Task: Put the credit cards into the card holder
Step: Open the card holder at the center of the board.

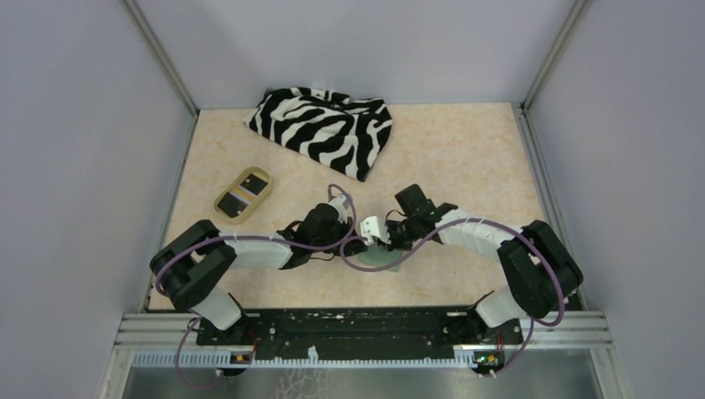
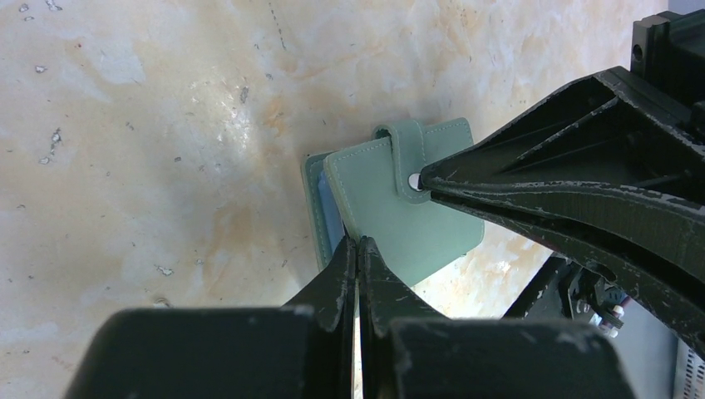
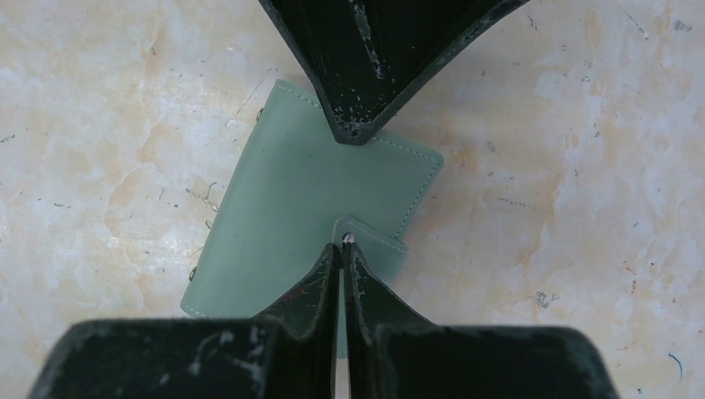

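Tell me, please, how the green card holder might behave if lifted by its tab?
The card holder looks thin, stitched and soft, so it would probably flex, its cover opening. Its small tab would likely bend first. Flat on the smooth table, it seems light and may slide when pushed.

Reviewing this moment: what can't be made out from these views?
- Inside of the card holder: both wrist views, its folded cover hides any cards.
- Credit cards in the dish: top view, too small to count.
- Whether the shut right gripper pinches the tab: its fingers cover it.
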Controlling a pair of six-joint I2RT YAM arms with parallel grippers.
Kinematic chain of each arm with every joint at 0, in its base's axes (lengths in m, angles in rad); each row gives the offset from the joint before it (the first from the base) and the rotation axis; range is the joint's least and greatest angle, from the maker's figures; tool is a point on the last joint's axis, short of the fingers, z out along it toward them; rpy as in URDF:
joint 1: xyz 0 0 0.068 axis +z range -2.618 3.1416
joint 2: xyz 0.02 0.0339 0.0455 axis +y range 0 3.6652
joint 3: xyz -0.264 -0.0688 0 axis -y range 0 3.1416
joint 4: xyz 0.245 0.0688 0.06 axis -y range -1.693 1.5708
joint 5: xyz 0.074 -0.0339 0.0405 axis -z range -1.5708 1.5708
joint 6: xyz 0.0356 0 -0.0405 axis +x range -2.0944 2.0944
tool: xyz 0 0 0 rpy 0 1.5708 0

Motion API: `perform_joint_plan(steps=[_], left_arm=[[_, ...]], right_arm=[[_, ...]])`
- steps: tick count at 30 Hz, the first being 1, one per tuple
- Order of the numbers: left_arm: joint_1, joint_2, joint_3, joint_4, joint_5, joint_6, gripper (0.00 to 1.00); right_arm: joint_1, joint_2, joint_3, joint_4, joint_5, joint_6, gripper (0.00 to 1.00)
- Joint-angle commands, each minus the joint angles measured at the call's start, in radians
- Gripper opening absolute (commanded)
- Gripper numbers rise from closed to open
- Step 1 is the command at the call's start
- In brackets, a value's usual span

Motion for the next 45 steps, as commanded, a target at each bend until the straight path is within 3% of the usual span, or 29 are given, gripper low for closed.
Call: perform_joint_plan(steps=[1, 19, 30, 32, 34, 35, 37, 39, 40, 45], left_arm=[[-0.020, 0.008, -0.014, 0.040, 0.038, -0.008, 0.00], [-0.018, 0.038, 0.009, -0.024, -0.028, 0.050, 0.00], [-0.018, 0.055, -0.009, 0.001, -0.030, 0.133, 0.00], [-0.017, 0.054, -0.010, -0.001, -0.033, 0.124, 0.00], [-0.017, 0.052, -0.006, -0.001, -0.030, 0.110, 0.00], [-0.017, 0.053, -0.002, -0.001, -0.026, 0.103, 0.00], [-0.017, 0.056, 0.007, -0.004, -0.011, 0.090, 0.00], [-0.017, 0.061, 0.015, 0.002, 0.005, 0.076, 0.00], [-0.017, 0.064, 0.018, 0.005, 0.011, 0.072, 0.00], [-0.017, 0.071, 0.016, 0.022, 0.028, 0.059, 0.00]], right_arm=[[0.011, -0.013, 0.048, 0.067, 0.050, 0.062, 0.00], [-0.078, -0.052, 0.086, 0.173, 0.080, 0.416, 0.00], [-0.110, -0.005, 0.122, 0.178, 0.142, 0.540, 0.00], [-0.112, -0.013, 0.118, 0.172, 0.100, 0.514, 0.00], [-0.112, -0.045, 0.093, 0.150, -0.041, 0.437, 0.00], [-0.112, -0.061, 0.079, 0.113, -0.132, 0.336, 0.03], [-0.111, -0.106, 0.034, 0.052, -0.273, 0.169, 0.29], [-0.105, -0.133, -0.013, 0.059, -0.282, 0.113, 0.51], [-0.098, -0.131, -0.020, 0.059, -0.271, 0.092, 0.56], [-0.040, -0.061, 0.020, 0.001, -0.174, 0.065, 0.58]])
